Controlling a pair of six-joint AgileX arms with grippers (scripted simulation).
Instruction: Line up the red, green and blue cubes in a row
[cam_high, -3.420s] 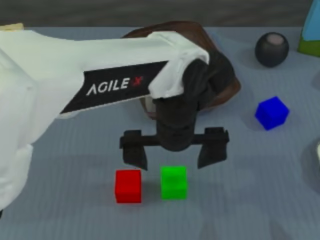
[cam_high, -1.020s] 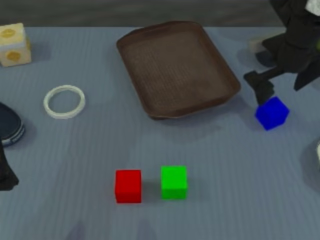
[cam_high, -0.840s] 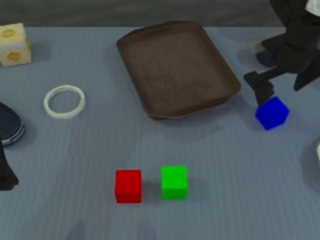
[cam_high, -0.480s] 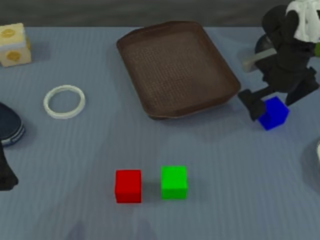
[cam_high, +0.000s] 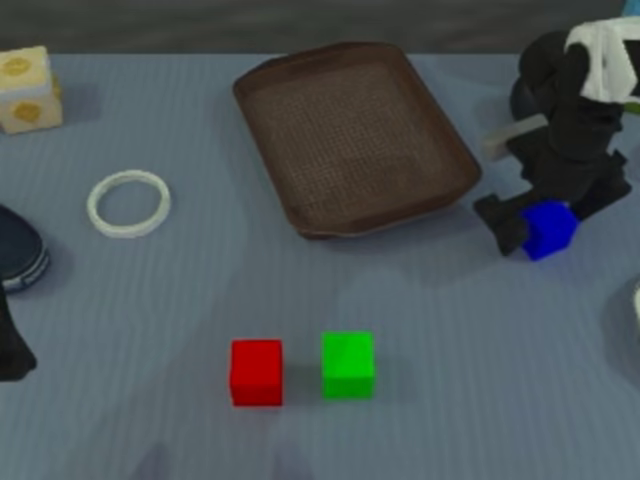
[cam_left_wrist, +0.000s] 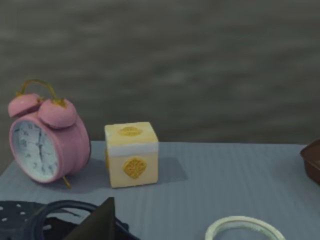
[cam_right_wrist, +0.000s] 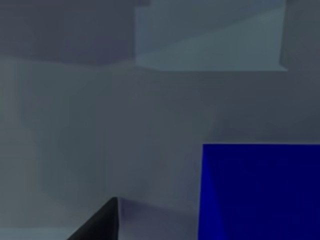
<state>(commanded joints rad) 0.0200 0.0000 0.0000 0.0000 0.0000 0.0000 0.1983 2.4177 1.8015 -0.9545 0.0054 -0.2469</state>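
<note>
Top view: on the blue-grey table (cam_high: 450, 400), my right gripper (cam_high: 552, 212) is down at the right side beside the brown plastic tray (cam_high: 350, 130), fingers apart and straddling the small matte deep-blue cube (cam_high: 550, 228). The matching red cube (cam_high: 256, 372) and green cube (cam_high: 347, 365) sit side by side near the front. I judge the blue one light and rigid, best pinched across opposite flat faces.

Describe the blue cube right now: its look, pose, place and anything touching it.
The blue cube is small, plain, matte and deep blue, resting on the grey table at the right side, just right of the brown tray, turned askew to the table's edges. The right gripper is down over it, fingers open and straddling it; contact cannot be confirmed. It sits far from the red and green pair.
</note>
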